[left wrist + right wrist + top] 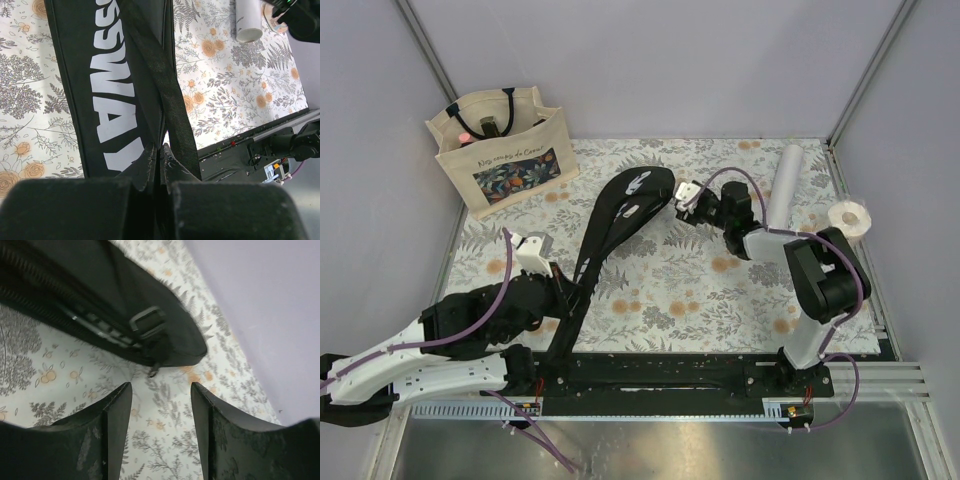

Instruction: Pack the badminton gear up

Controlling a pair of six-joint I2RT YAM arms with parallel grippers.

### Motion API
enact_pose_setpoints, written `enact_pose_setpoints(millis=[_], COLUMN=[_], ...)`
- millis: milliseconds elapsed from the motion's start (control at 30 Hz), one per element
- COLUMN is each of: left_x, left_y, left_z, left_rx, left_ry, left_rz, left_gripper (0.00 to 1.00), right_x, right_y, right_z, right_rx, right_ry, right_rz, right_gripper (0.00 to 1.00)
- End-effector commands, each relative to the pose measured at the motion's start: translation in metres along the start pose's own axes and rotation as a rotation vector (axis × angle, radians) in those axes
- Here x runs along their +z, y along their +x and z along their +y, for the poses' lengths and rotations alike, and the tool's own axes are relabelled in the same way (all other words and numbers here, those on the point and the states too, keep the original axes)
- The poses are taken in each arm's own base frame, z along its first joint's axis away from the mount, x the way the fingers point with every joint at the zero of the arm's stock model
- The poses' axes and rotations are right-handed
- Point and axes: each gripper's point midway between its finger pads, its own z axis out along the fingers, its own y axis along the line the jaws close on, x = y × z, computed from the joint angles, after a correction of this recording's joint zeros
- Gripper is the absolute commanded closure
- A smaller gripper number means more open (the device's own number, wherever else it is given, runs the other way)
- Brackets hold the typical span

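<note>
Long black racket-shaped fabric cover lettered CROSSWAY [620,210] is held up diagonally over floral-print bench [700,290], head end far-centre, narrow end near-left. Right fingers [117,410] are spread just beside the head end, small dark zipper pull [152,371] straight ahead. Left fingers [147,165] are pressed together, apparently pinching the narrow end. Long white cylindrical tube [784,185] lies further right, with room between.

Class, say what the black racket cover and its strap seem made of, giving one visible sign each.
Racket cover: probably synthetic fabric, matte black, with a stitched edge seam and printed white lettering. Strap: woven webbing, probably nylon; fine ribbed weave shows.
</note>
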Motion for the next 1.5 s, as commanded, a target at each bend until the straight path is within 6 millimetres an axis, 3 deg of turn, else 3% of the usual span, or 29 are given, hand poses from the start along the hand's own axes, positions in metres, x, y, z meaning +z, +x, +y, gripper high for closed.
enact_pose_setpoints(millis=[0,433,733,900,1000,1033,1467], left_x=[-0.013,-0.015,-0.017,-0.017,-0.018,-0.018,-0.004], left_y=[-0.046,-0.049,-0.048,-0.048,-0.048,-0.047,-0.037], left_z=[-0.02,-0.02,-0.021,-0.02,-0.02,-0.02,-0.016], left_rx=[-0.113,-0.118,-0.124,-0.128,-0.133,-0.13,-0.088], left_ry=[0.07,0.078,0.089,0.091,0.096,0.094,0.051], left_rz=[-0.152,-0.161,-0.16,-0.162,-0.164,-0.162,-0.145], left_gripper=[1.0,1.0,1.0,1.0,1.0,1.0,1.0], right_x=[0.016,0.046,0.055,0.059,0.059,0.059,0.048], right_y=[0.015,0.019,0.004,-0.001,-0.003,-0.003,-0.04], right_z=[0.013,0.004,0.002,0.004,0.004,0.004,0.025], right_rx=[-0.132,-0.079,-0.041,-0.03,-0.029,-0.031,0.12], right_ry=[-0.012,0.081,0.11,0.115,0.112,0.113,0.023], right_rz=[0.067,0.069,-0.005,-0.038,-0.048,-0.049,-0.135], right_gripper=[0.41,0.52,0.6,0.76,0.98,1.0,1.0])
